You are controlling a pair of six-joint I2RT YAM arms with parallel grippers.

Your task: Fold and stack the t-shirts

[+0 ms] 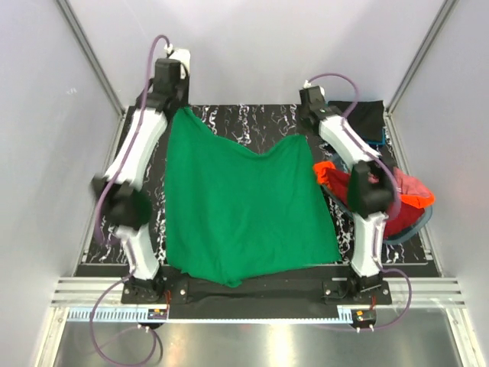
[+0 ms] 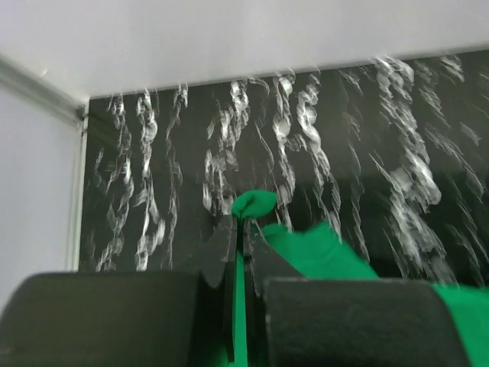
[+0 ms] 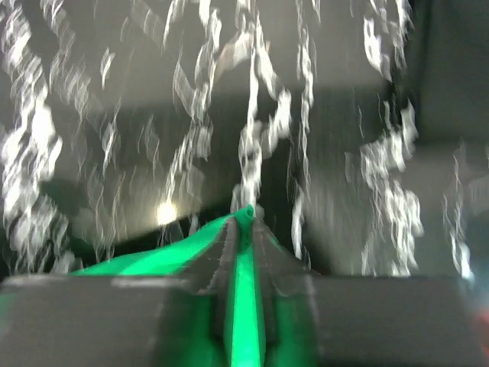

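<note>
A bright green t-shirt (image 1: 241,202) lies spread over the black marbled table, sagging between its two far corners. My left gripper (image 1: 181,109) is shut on the far left corner; in the left wrist view green cloth (image 2: 252,205) sticks out between the closed fingers (image 2: 243,229). My right gripper (image 1: 306,131) is shut on the far right corner; the right wrist view shows a strip of green cloth (image 3: 244,290) pinched between the jaws (image 3: 244,222). A black shirt (image 1: 365,116) lies at the far right corner. Red and orange shirts (image 1: 397,195) sit in a tub at the right.
A clear plastic tub (image 1: 416,222) holding shirts stands at the right edge, partly behind my right arm. A blue item (image 1: 374,141) peeks out beside the black shirt. White walls and metal frame posts close in the table (image 1: 252,118) on three sides.
</note>
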